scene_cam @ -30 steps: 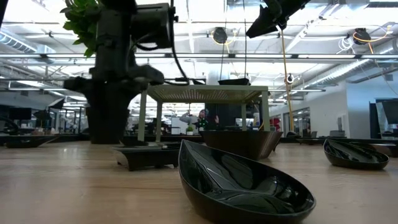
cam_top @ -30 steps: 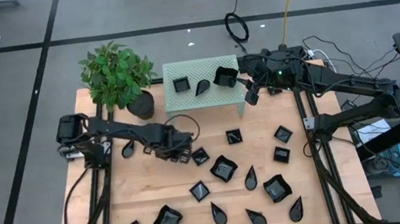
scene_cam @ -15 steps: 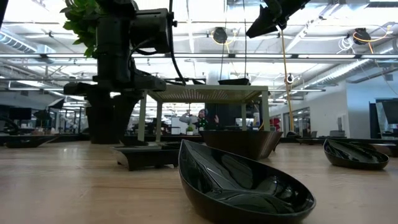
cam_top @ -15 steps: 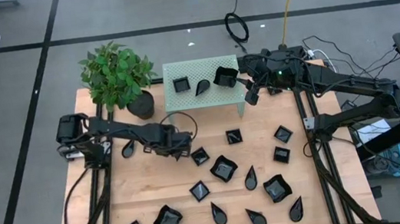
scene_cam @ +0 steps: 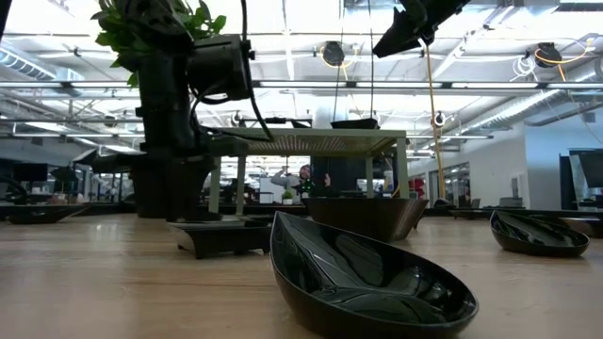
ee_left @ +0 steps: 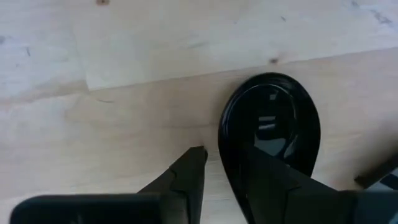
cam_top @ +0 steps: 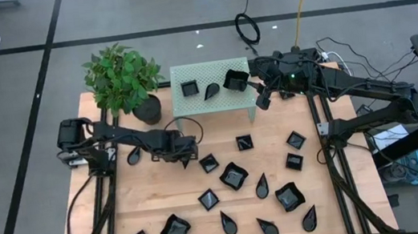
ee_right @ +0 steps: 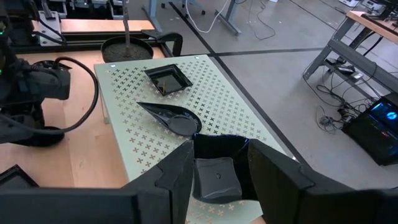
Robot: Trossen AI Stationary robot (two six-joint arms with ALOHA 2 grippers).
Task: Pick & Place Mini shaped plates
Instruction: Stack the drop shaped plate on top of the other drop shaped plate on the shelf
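Placed: three mini shaped plates [cam_top: 211,85] on the green stand [cam_top: 184,108].
Remaining: about sixteen scattered on the table [cam_top: 147,198].
Left gripper [ee_left: 214,168]: fingers straddling a teardrop plate [ee_left: 270,130] rim, on table.
Right gripper [ee_right: 221,155]: fingers apart over wavy-edged plate [ee_right: 214,171] on stand.

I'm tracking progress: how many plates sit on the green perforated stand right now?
3 on the stand: a small flat square plate, a teardrop plate, and a wavy-edged square plate between the right tool's fingers.
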